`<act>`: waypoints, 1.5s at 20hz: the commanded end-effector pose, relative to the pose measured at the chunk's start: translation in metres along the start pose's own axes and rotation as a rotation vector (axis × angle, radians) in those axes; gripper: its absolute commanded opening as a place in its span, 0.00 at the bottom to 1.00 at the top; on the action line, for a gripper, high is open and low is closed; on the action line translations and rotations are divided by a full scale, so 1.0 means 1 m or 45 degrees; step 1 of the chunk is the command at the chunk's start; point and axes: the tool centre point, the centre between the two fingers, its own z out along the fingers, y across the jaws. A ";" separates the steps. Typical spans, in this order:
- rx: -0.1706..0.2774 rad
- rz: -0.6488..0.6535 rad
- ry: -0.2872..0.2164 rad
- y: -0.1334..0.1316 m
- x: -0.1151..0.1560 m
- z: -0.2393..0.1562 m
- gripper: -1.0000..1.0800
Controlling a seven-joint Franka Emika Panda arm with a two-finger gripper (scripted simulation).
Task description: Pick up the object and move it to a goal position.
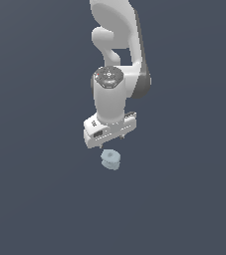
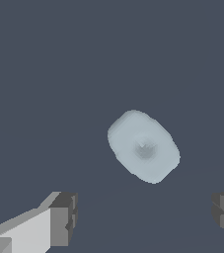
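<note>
Exterior view, gripper (image 1: 110, 145) seen hovering just above spool (image 1: 110, 160), fingers (image 2: 64, 217) spread wide, nothing held, spool apart from them.

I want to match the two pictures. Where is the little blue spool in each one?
Exterior view: the spool sits near the middle of the picture, just under the gripper, on the plain dark floor.
Wrist view: the spool is near the middle, seen end-on, not between the fingers.
Shared landmark: the open gripper, close to the spool in both.
</note>
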 end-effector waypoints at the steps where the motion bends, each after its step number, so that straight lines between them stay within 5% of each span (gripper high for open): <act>1: -0.003 -0.094 -0.003 0.002 0.002 0.004 0.96; 19: -0.011 -0.734 -0.014 0.012 0.018 0.035 0.96; 30: -0.011 -0.945 -0.014 0.016 0.023 0.045 0.96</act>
